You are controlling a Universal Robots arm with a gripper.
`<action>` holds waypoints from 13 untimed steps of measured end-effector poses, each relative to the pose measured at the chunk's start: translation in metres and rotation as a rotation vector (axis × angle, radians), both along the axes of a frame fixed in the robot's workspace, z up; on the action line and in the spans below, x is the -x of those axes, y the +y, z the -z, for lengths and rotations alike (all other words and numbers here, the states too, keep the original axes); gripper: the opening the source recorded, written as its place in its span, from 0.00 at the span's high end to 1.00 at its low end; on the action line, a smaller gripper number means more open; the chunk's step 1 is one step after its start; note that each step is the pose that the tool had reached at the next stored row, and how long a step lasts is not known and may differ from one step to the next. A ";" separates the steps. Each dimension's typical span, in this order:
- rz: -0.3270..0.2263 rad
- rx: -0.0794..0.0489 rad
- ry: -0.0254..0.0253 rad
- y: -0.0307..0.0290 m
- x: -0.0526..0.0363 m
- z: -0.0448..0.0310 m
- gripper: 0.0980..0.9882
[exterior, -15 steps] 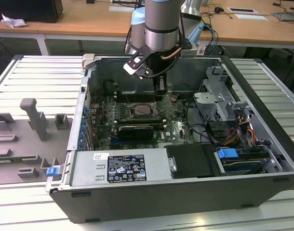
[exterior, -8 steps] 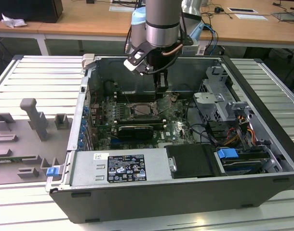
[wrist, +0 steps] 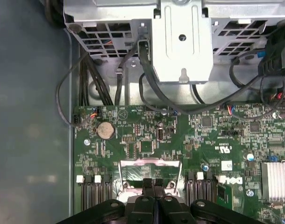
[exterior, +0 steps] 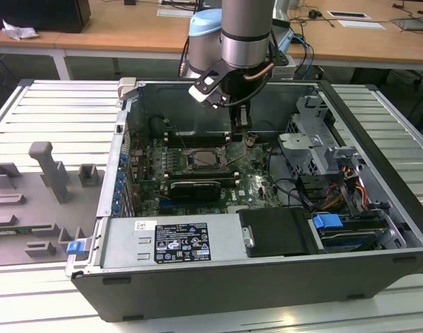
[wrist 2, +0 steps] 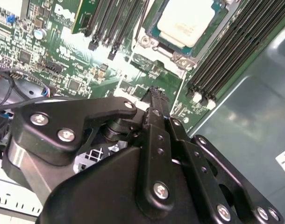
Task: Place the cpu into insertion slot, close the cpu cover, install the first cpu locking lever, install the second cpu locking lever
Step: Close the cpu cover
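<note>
Your gripper (wrist: 152,182) is clenched on nothing, jaws together above the green board (wrist: 205,140), near the socket (wrist 2: 178,57) where the chip (wrist 2: 187,21) sits.

Lab: open computer case (exterior: 267,286) on slatted metal bench (exterior: 52,111), desks (exterior: 128,31) behind

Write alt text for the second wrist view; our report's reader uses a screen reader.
The shut black gripper hangs over a green circuit board. Past its tip, the pale cpu sits in the insertion slot, flanked by long black memory slots.
</note>
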State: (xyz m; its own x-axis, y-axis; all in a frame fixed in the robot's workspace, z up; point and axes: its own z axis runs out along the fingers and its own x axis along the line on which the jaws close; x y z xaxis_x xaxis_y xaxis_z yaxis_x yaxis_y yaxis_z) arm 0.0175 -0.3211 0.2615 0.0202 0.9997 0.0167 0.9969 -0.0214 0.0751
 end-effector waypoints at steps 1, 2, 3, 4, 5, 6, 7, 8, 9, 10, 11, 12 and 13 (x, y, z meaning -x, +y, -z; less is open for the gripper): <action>0.000 0.000 0.0000 0.0000 -0.0007 0.0000 0.99; 0.000 0.000 0.0000 0.0000 -0.0013 0.0000 0.99; 0.000 0.000 0.0000 0.0000 -0.0019 0.0000 0.99; 0.000 0.000 -0.0001 0.0000 -0.0026 0.0000 0.99; 0.000 0.000 0.0000 0.0000 -0.0033 0.0000 0.99; 0.000 0.000 -0.0001 0.0000 -0.0042 0.0000 0.99; 0.000 0.000 0.0000 0.0000 -0.0057 0.0000 0.99; 0.000 0.000 0.0000 0.0000 -0.0066 0.0000 0.99; 0.000 0.000 0.0000 0.0000 -0.0074 0.0000 0.99; 0.000 0.000 0.0001 0.0000 -0.0084 0.0000 0.99; 0.000 0.000 0.0000 0.0000 -0.0090 0.0000 0.99; 0.000 0.000 0.0000 0.0000 -0.0096 0.0000 0.99; 0.000 0.000 0.0000 0.0000 -0.0105 0.0000 0.99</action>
State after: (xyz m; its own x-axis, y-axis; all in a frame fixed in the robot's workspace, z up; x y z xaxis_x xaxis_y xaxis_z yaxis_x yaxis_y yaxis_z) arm 0.0281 -0.3211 0.2615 0.0203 0.9997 0.0167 0.9969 -0.0215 0.0751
